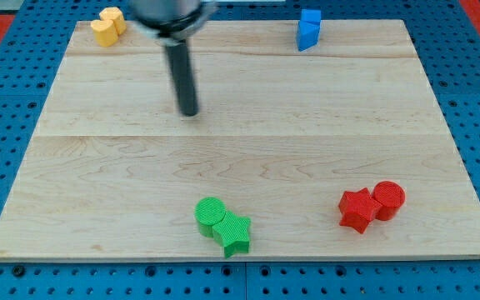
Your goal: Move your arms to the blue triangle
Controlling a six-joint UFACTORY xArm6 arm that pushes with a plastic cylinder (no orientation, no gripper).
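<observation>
Well left of the ridged blue block [308, 29], my tip [189, 112] holds nothing.

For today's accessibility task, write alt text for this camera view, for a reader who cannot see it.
A dark rod's tip moves fast just over a wooden board, well left of and below a blue block at the top edge. A yellow block sits top left; a green cylinder touching a green star, and a red star touching a red cylinder, lie near the bottom.

Blue triangle [308, 29]: lying flat, board's top edge, view's upper right.
</observation>
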